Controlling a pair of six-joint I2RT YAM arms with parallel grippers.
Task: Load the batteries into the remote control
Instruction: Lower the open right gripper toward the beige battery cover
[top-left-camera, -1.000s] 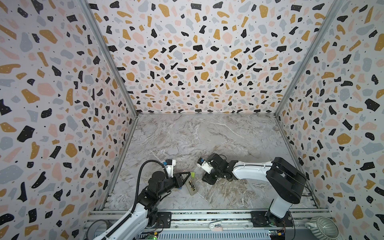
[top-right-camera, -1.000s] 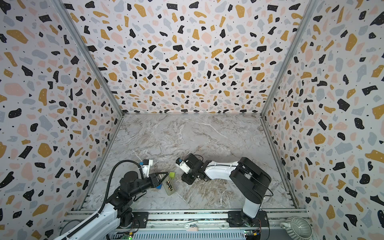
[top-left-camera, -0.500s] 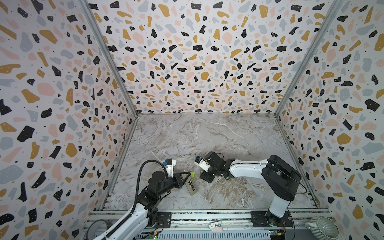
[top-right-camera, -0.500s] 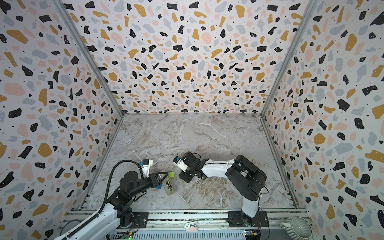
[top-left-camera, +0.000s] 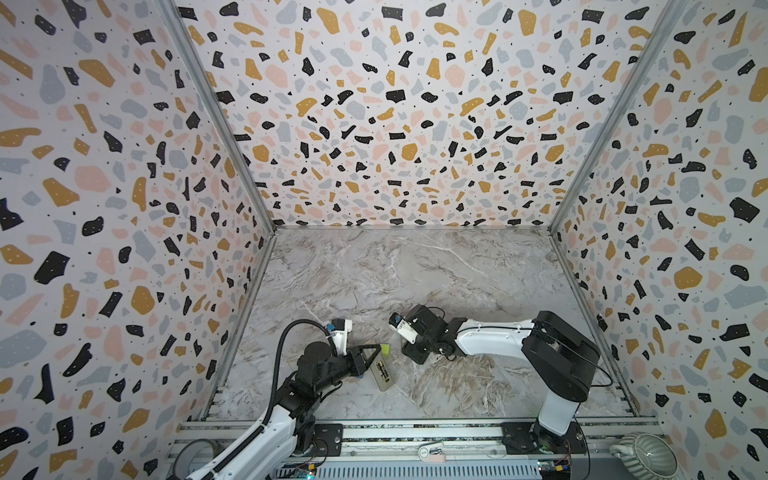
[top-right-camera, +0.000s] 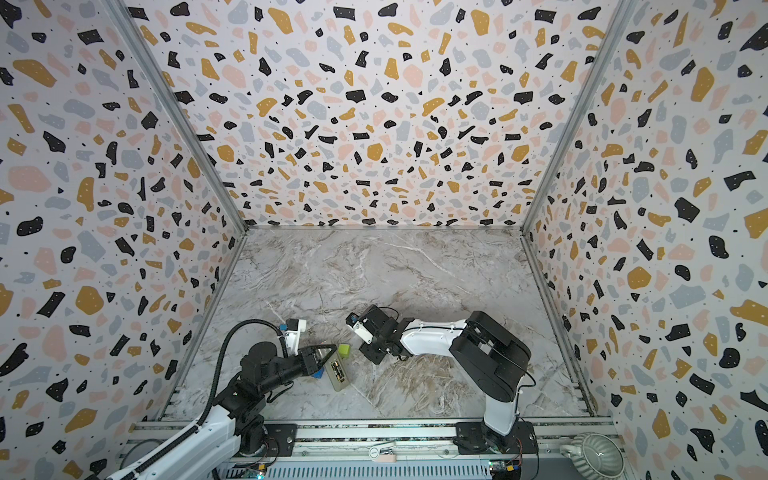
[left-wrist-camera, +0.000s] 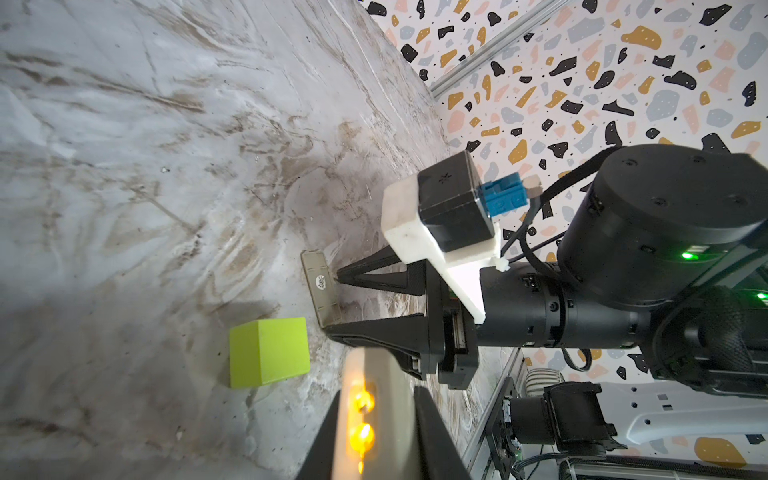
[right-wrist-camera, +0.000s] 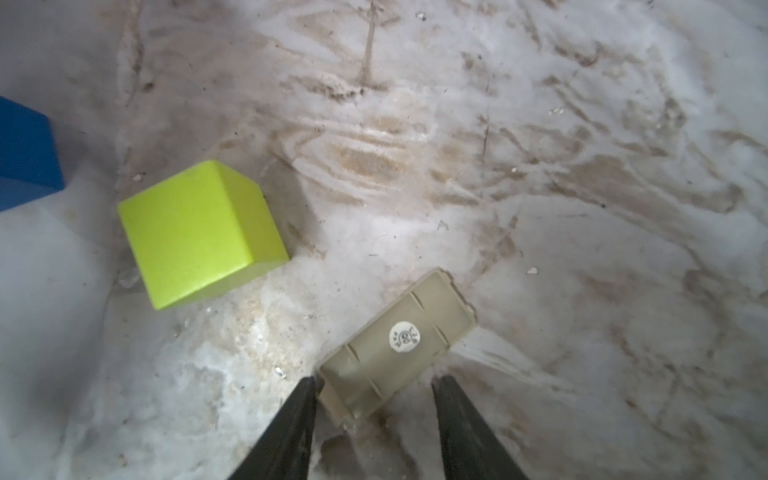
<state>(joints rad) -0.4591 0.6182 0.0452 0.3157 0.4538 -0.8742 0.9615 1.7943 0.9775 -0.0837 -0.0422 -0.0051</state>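
Off-white remote control (top-left-camera: 382, 374), batteries (left-wrist-camera: 360, 419) seated in its recess, sits pinched in the left gripper (left-wrist-camera: 376, 399). The right gripper (right-wrist-camera: 374, 380) has its jaws half-spread astride the battery cover (right-wrist-camera: 399, 336); whether they grip it is unclear.

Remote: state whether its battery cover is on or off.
Off. The cover lies on the table, apart from the remote, whose open recess shows both batteries.

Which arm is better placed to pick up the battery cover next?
Right: the right gripper straddles the battery cover on the table; the left gripper is shut on the remote control.
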